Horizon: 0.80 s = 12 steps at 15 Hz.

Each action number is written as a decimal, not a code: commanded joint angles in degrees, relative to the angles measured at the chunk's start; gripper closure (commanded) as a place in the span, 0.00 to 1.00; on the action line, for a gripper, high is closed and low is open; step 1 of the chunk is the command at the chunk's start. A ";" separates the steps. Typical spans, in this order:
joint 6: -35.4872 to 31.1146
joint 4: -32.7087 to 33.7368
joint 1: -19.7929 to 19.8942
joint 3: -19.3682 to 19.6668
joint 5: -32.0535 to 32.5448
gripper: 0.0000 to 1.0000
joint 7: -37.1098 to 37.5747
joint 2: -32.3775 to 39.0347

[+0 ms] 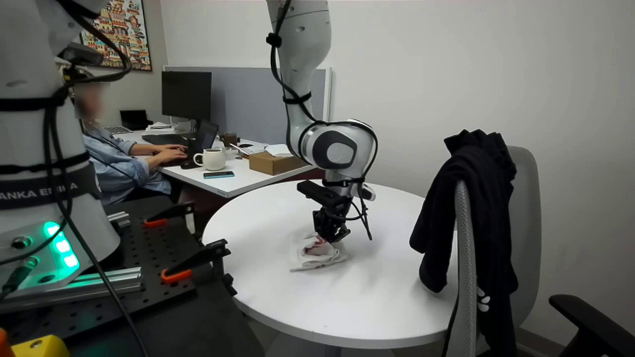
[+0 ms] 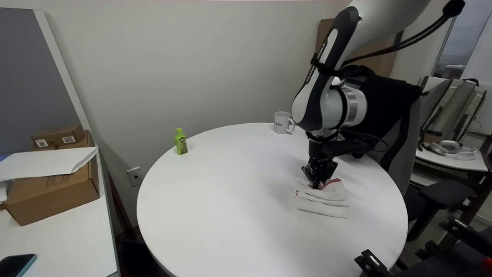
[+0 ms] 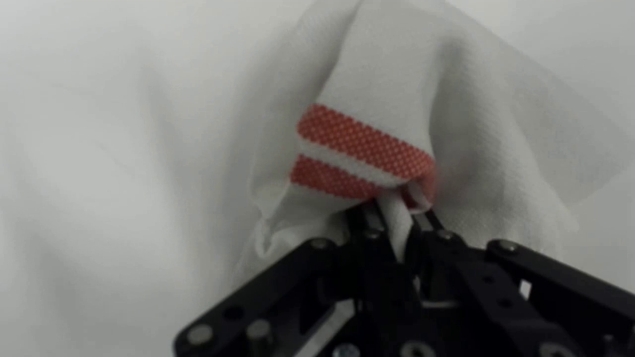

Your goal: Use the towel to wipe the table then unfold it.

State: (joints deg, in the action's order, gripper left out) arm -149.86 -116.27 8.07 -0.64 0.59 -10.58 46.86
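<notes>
Towel [image 1: 318,258], a small piece of thin white cloth with red stripe markings, lies bunched on the round, smooth white tabletop [image 1: 397,307] in an exterior view. Above it reaches a smooth white robot arm [image 1: 302,44], and the black, jointed end effector [image 1: 331,239] points down into the cloth. Beside the tabletop, a black fabric jacket [image 1: 476,198] hangs over a grey mesh-backed chair [image 1: 525,233].

In an exterior view, the towel spreads in layered folds from beneath the end effector, part of a red stripe showing right next to it. A lime-green, narrow-necked bottle [image 2: 181,143] and a white cylindrical mug [image 2: 281,123] with dark lettering stand upright near the edge of the tabletop, both well apart from the towel.

In the wrist view, the end effector enters from the bottom, its fingers [image 3: 362,225] clamped together on a pinched fold of the towel. Two red woven bands, separated by a white strip, cross the cloth just ahead of the grip, and the rest drapes loosely onto the tabletop.
</notes>
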 commanded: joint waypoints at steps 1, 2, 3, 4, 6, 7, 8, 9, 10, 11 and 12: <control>-1.64 0.06 -4.21 -1.39 1.67 0.97 0.95 3.13; -0.38 2.65 -5.21 -1.12 1.76 0.97 1.76 4.34; 0.28 4.84 -6.22 -0.59 1.81 0.97 2.66 5.45; 1.11 7.09 -7.06 -0.09 1.80 0.97 3.47 6.56; 3.86 12.45 -8.32 0.81 1.86 0.97 5.18 8.74; 5.35 15.05 -8.69 1.03 1.82 0.97 5.87 9.63; 6.81 17.96 -9.07 1.37 1.88 0.97 6.57 10.42; 7.88 20.55 -9.30 1.75 1.91 0.97 7.31 11.12; 8.81 23.37 -9.32 2.18 1.85 0.97 8.03 12.01; 9.50 26.13 -9.12 2.66 1.75 0.97 8.61 12.90; 10.20 29.13 -8.60 3.16 1.53 0.97 9.16 14.02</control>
State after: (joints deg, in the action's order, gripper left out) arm -142.04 -98.18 -0.43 0.61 1.50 -4.16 54.45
